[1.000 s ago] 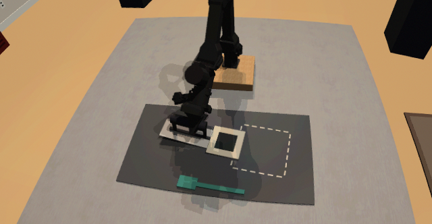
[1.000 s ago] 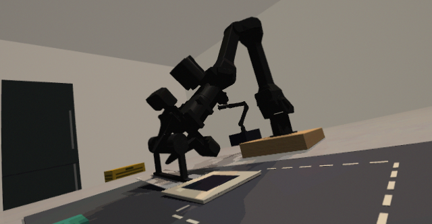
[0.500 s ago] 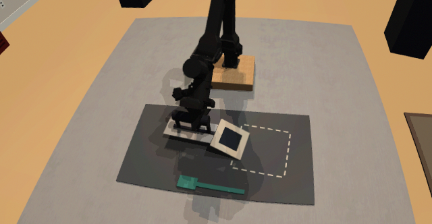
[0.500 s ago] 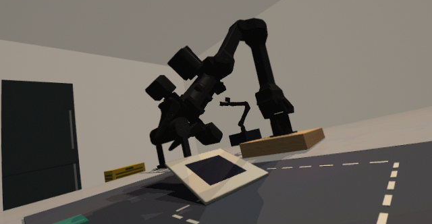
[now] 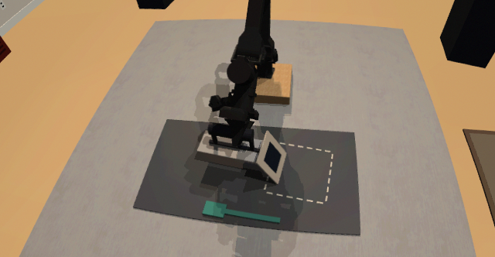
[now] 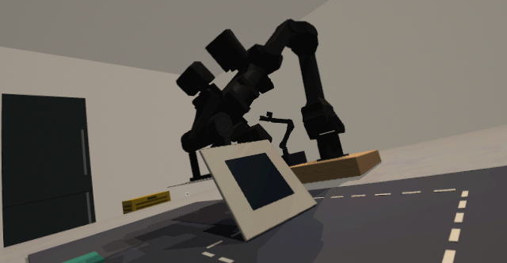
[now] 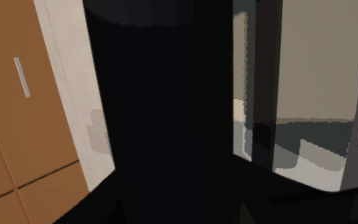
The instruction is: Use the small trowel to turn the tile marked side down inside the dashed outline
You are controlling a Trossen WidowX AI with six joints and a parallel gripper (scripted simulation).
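My gripper [image 5: 233,145] is shut on the light grey trowel [image 5: 228,155]. The trowel is above the mat [image 5: 166,195] [image 6: 404,223], with its right end at the tile's back. The cream tile [image 5: 263,162] [image 6: 242,222] stands steeply tilted on its right edge, left edge raised. Its dark marked square [image 5: 272,157] [image 6: 259,181] faces right, toward the dashed outline [image 5: 329,172] [image 6: 454,235]. The tile's low edge is near the outline's left side. The tile hides its contact with the trowel. The wrist view is mostly blocked by a dark shape.
A green flat tool [image 5: 214,209] [image 6: 85,258] with a long handle lies near the mat's front edge. The wooden base block [image 5: 274,88] [image 6: 337,168] of the arm stands behind the mat. A yellow object [image 6: 146,202] shows behind the mat at the left in the exterior view.
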